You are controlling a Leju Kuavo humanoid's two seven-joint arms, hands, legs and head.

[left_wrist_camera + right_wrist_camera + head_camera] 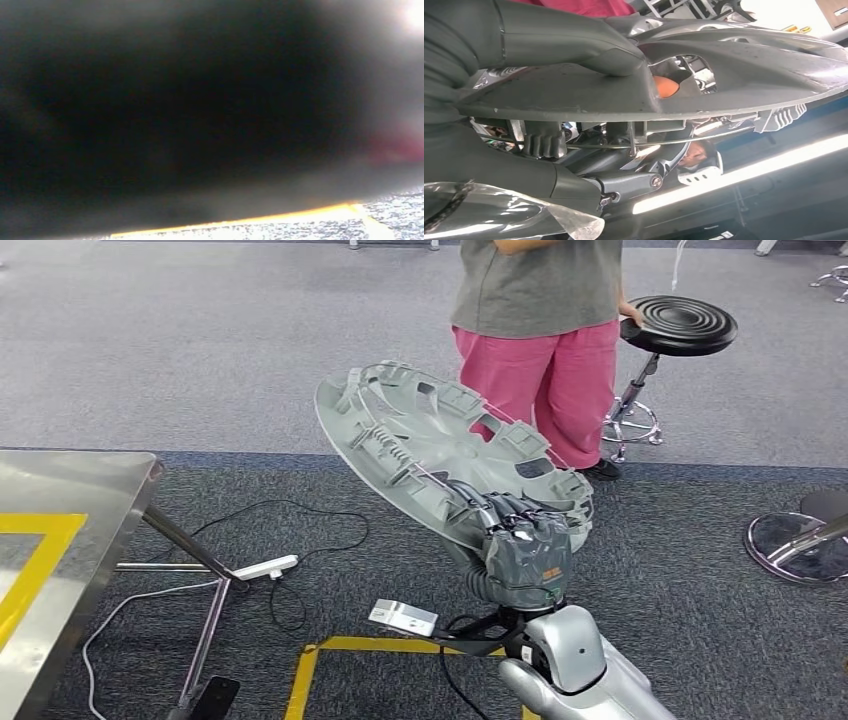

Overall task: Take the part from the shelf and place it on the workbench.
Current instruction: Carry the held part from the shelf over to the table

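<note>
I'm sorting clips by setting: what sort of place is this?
Likely a robotics lab or test workshop: grey carpet with yellow floor tape, a metal workbench, swivel stools, and loose cables.

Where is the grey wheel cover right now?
In the head view, the wheel cover is gripped by the right hand, tilted above the carpet, right of the steel workbench and before a person.

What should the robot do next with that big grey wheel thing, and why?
Probably swing the part toward the workbench on its left. The right hand grips the part by its rim, up in the air over the carpet, and the metal bench sits off to the side, apart from it. A person stands just behind, so go slowly.
</note>
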